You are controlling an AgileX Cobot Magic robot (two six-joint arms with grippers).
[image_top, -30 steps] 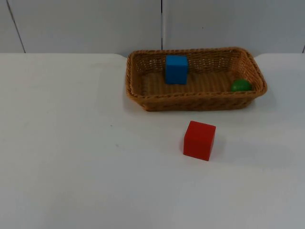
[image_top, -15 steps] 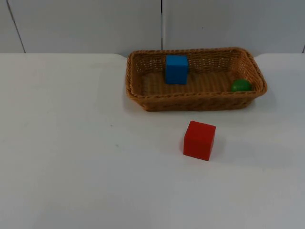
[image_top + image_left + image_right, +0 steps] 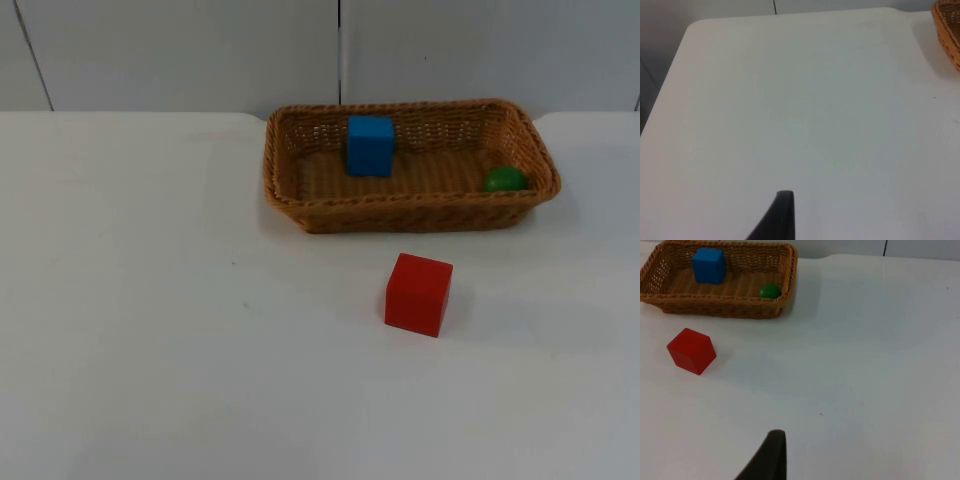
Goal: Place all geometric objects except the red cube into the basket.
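Left end effector (image 3: 785, 210) and right end effector (image 3: 771, 452) each show one black fingertip above bare white worktop (image 3: 150, 350); whether they are open or closed cannot be told. In the top view, the red cube (image 3: 418, 293) sits right of centre on the worktop, turned slightly askew, just in front of the basket (image 3: 410, 212) and apart from it, with open surface all round. The wicker basket, upper centre-right, lies long axis left to right near the partition wall (image 3: 200, 50). Inside, a blue cube (image 3: 370, 145) stands toward the rear left and a green ball (image 3: 505, 180) rests against the right end.
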